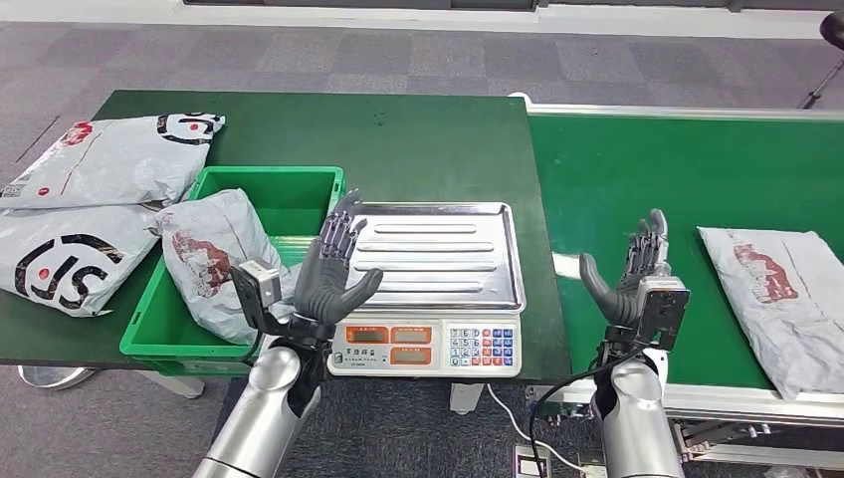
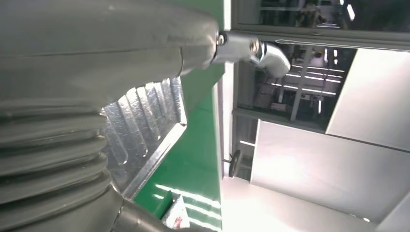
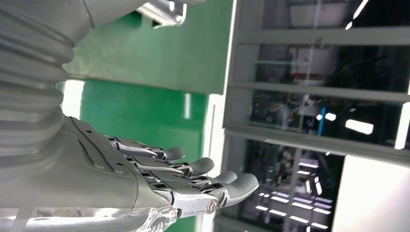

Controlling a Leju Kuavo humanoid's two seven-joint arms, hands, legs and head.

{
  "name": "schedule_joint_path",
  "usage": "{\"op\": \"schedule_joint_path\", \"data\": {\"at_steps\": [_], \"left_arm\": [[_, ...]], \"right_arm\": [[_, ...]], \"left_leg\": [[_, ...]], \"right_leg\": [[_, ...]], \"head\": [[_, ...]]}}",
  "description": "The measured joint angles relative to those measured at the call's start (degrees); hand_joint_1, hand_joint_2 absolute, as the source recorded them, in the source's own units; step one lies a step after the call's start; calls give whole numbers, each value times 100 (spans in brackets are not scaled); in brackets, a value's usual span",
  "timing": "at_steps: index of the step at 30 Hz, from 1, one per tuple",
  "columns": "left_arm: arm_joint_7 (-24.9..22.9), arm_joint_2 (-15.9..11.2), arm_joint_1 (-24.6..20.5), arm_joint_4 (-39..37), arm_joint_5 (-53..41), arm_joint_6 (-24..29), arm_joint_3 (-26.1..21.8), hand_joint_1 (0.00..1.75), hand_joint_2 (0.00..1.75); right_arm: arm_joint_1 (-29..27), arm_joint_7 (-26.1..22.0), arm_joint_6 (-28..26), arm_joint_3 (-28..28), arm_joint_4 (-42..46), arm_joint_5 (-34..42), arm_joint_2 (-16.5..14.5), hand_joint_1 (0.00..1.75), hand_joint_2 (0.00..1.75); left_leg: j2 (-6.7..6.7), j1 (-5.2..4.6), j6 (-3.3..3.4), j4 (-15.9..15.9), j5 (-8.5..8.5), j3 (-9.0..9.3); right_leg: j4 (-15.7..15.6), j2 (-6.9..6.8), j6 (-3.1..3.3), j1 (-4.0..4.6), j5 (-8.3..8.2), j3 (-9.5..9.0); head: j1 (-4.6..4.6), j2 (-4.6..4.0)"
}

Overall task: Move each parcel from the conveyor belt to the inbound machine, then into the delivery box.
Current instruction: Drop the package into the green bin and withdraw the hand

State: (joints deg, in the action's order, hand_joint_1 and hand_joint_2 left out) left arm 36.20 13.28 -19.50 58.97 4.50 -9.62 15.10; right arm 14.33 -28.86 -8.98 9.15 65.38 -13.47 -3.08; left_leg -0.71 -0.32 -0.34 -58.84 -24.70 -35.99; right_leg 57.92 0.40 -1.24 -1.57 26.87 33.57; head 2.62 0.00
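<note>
A grey parcel with a red print lies on the green conveyor belt at the right. My right hand is raised over the belt's near left part, fingers spread, holding nothing; its fingers show straight in the right wrist view. The scale's steel tray sits bare in the middle. My left hand is raised at the tray's left edge, fingers apart and empty. Another grey parcel lies in the green box.
Two large grey mailer bags lie on the dark green table left of the box. The scale's keypad and displays face me at the table's front edge. A dark stand foot is at the far right.
</note>
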Motion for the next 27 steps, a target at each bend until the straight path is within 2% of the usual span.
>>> {"op": "schedule_joint_path", "data": {"at_steps": [6,11,17,21,24,27], "left_arm": [[2,24,-67,-215,0,3,4,0,175],[-16,21,-68,-287,-27,2,4,0,175],[-68,18,-43,-271,-120,1,4,0,175],[-86,4,9,-205,-137,0,4,0,175],[-99,-11,55,-146,-120,-6,4,0,175],[-118,-29,88,-97,-93,-15,4,0,175]], "right_arm": [[93,27,-111,69,-306,-93,1,0,175],[307,284,-679,266,-605,-599,137,0,175],[1023,987,-1433,709,-1560,-1629,772,0,175],[1526,1863,-1937,816,-2531,-2774,1357,0,175],[1857,2575,-1985,812,-3208,-3511,1742,0,175],[2039,3025,-1859,801,-3688,-3827,2012,0,175]], "left_leg": [[1,0,0,0,0,-1],[-1,-2,1,-1,1,-2],[-3,-8,4,-7,2,-3],[-8,-10,4,-9,2,-6],[-10,-10,4,-9,2,-8],[-14,-9,4,-8,2,-9]], "right_leg": [[0,1,0,0,0,1],[0,0,0,-2,-1,0],[0,0,-9,-8,-7,-3],[0,-2,-11,-9,-8,-4],[0,-3,-12,-8,-8,-3],[0,-6,-12,-7,-8,-2]], "head": [[0,0],[0,0],[0,0],[0,0],[0,0],[0,0]]}}
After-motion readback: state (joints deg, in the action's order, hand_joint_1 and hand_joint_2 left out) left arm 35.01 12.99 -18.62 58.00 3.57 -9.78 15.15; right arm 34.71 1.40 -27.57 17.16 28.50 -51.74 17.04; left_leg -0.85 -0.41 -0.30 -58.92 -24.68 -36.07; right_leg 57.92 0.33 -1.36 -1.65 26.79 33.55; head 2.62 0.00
